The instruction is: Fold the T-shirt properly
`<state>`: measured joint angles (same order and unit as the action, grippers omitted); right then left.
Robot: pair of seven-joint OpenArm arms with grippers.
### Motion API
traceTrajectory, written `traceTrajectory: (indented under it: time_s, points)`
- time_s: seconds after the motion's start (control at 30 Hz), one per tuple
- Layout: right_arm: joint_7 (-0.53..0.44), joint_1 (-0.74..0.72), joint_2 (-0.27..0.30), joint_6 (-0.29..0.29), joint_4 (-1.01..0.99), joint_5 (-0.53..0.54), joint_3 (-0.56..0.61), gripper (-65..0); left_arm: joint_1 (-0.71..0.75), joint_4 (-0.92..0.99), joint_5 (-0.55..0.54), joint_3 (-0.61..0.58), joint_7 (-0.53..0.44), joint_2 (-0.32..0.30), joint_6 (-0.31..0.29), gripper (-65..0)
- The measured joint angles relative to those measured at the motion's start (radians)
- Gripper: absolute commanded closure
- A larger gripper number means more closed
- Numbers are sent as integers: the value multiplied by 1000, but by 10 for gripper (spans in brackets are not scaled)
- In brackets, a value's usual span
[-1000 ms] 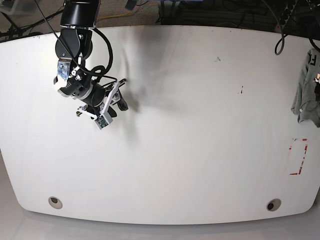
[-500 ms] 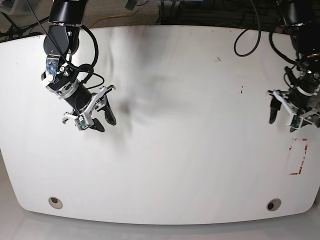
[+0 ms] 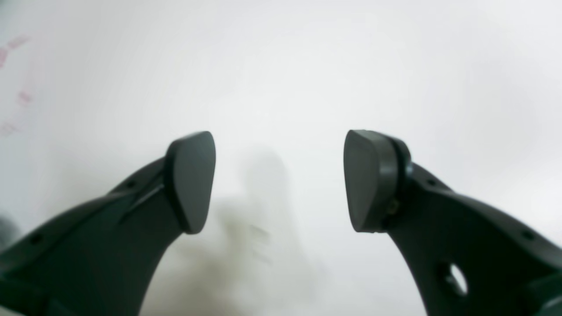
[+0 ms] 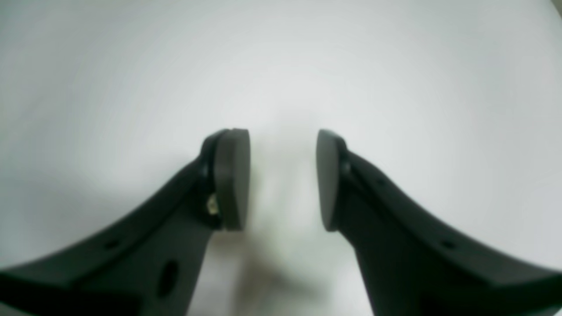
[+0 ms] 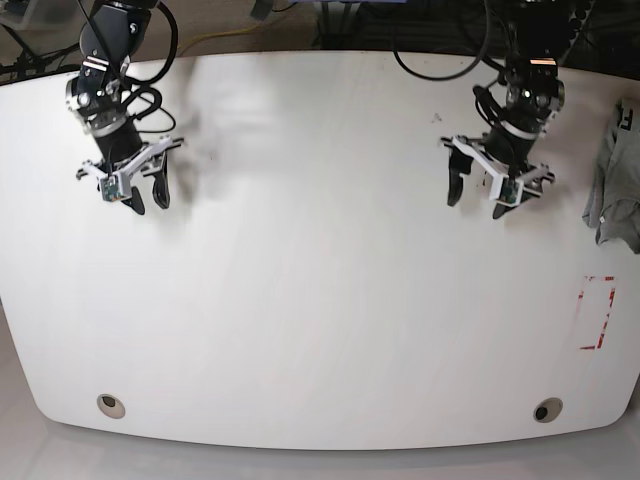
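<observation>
T-shirt (image 5: 614, 180): grey, bunched at the bench's (image 5: 320, 330) far right edge, well apart from both hands, nearer the left one. Going left to right in the base view: right hand (image 5: 147, 195) over bare bench, fingers (image 4: 232, 180) parted by a modest gap, nothing between them. Left hand (image 5: 477, 199) also over bare bench, fingers (image 3: 191, 180) spread wide, empty. Red tape outline (image 5: 597, 313) lies beyond the left hand, below the shirt.
</observation>
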<state>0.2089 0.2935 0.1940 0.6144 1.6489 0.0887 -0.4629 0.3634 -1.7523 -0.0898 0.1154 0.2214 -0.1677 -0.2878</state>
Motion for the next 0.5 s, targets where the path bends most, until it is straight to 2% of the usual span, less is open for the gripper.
traceTrajectory:
  time_s: [0.2,0.37,0.5]
  points:
    - [-10,137,-24,1,39,1,0,-233,216,-125,0,3,1,52,5,-415]
    - [-15,257,-36,71,87,5,5,-233,413,-199,-1,3,-3,85,57,-415]
    - [-15,348,-53,71,116,60,-2,-233,544,-219,-6,3,-5,107,65,-414]
